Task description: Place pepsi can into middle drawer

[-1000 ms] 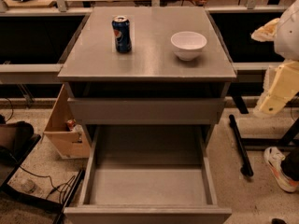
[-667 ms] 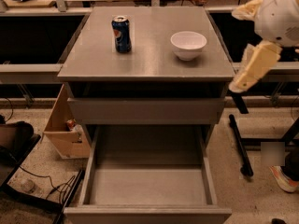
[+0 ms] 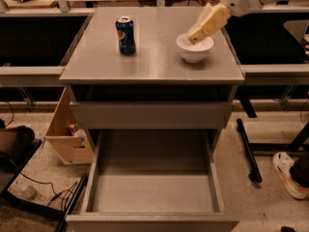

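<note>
The pepsi can (image 3: 125, 35) stands upright on the grey cabinet top (image 3: 149, 64), toward its left front. The middle drawer (image 3: 153, 190) is pulled out wide below and holds nothing. My gripper (image 3: 199, 32) reaches in from the upper right on a white arm and hangs over the white bowl (image 3: 194, 49), well to the right of the can. It holds nothing that shows.
The upper grey drawer front (image 3: 150, 114) is closed under the top. A cardboard box (image 3: 67, 137) sits on the floor left of the cabinet. Cables and a black bag lie at the lower left. A black stand leg (image 3: 248, 149) and a shoe (image 3: 289, 173) are at the right.
My arm has swung in from the right edge, up and leftward, and now hangs over the white bowl. The can, the bowl and the drawer have not moved.
</note>
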